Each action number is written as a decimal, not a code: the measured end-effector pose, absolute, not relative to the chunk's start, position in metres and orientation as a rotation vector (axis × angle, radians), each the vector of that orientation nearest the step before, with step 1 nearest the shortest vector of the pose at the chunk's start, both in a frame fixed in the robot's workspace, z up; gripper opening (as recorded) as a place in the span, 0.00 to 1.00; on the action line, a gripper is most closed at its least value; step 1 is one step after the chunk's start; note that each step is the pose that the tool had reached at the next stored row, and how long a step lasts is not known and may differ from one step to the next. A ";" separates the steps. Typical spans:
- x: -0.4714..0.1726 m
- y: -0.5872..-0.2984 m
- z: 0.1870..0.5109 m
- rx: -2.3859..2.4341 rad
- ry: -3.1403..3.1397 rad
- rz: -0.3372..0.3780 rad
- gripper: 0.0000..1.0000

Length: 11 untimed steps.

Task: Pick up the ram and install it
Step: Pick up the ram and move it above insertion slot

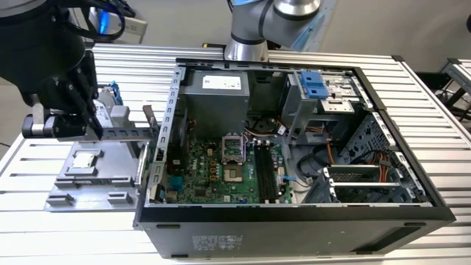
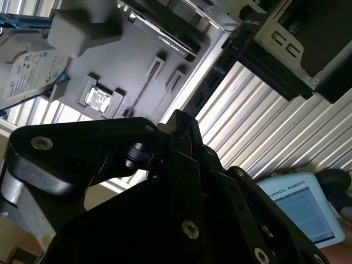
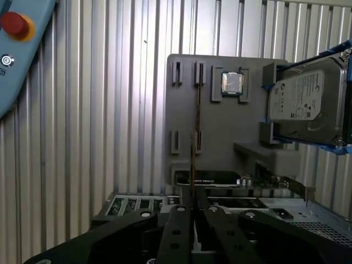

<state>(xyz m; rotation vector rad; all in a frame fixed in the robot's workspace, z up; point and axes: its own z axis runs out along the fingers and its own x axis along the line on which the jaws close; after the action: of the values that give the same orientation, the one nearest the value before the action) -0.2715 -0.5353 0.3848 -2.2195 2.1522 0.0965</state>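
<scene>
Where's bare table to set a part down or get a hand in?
Free: table slats between the tray and the table's near edge, and the strip at the exterior view's right of the case. Crowded: tray, carrying chip and hard drive, with the gripper holding the ram above it.

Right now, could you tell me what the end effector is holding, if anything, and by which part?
The end effector appears to hold the ram by one end; the rest juts toward the case.
</scene>
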 end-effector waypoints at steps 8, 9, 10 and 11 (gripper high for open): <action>-0.244 -0.535 0.385 -2.216 2.155 0.096 0.00; -0.240 -0.535 0.385 -2.216 2.156 0.096 0.00; -0.236 -0.535 0.385 -2.216 2.156 0.096 0.00; -0.232 -0.534 0.385 -2.215 2.157 0.096 0.00</action>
<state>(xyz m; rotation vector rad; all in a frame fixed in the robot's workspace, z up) -0.2325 -0.5344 0.3848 -2.2151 2.1568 0.0960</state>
